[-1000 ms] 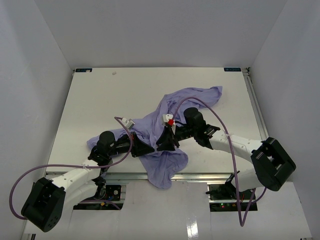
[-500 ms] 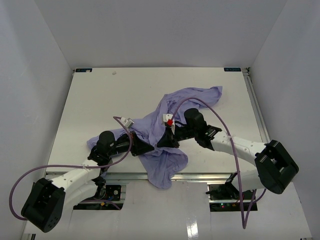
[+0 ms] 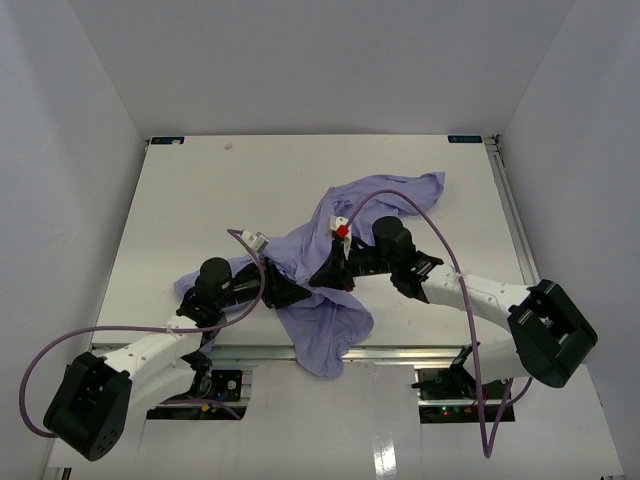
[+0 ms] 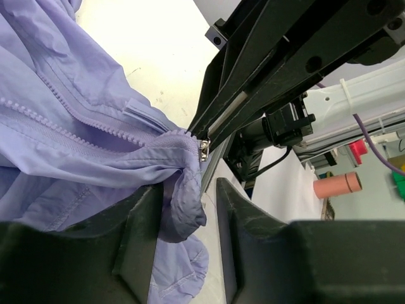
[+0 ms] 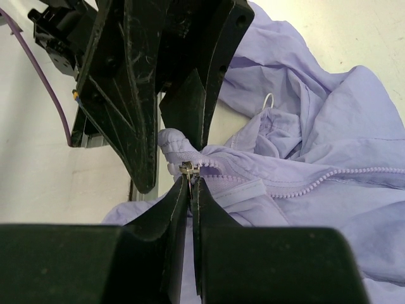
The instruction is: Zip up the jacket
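The zipper pull (image 5: 187, 168) is mostly hidden (pinched) between the right claw's (image 5: 190, 183) tips.

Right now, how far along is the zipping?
Done: both tooth rows meet in the zipper slider at the jacket hem. In hand: right gripper pinches that slider; left gripper stands open around the hem. Left: the whole pull, since the rows still lie apart.

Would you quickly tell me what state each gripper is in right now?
Left gripper: open, a fold of the jacket lying between its fingers.
Right gripper: closed on the jacket's zipper slider.
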You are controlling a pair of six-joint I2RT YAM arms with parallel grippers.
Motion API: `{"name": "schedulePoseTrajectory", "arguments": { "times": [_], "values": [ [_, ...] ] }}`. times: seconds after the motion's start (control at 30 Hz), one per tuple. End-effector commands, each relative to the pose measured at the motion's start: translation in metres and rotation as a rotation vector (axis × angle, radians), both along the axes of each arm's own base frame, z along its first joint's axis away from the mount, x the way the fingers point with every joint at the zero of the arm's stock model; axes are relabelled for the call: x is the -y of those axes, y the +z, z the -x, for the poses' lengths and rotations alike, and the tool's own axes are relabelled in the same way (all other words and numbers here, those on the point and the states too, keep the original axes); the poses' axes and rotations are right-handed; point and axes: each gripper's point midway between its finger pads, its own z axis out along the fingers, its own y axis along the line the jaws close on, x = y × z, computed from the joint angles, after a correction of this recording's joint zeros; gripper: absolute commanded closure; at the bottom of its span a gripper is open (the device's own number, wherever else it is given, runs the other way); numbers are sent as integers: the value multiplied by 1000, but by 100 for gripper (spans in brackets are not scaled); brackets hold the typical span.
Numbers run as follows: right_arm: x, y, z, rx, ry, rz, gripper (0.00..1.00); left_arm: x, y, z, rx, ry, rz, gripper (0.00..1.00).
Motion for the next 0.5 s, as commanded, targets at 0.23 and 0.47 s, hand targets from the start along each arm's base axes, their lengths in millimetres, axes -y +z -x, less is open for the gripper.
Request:
{"name": "schedulePoseTrajectory", "arguments": {
  "times": [0.23,0.47],
  "values": [
    [0,13,-13,20,-73,-10,90,4,7,-11,21,19,4,100],
    [4,21,-22,50,-125,10,83,3,9,-9,20,15,-2,100]
  ]
}}
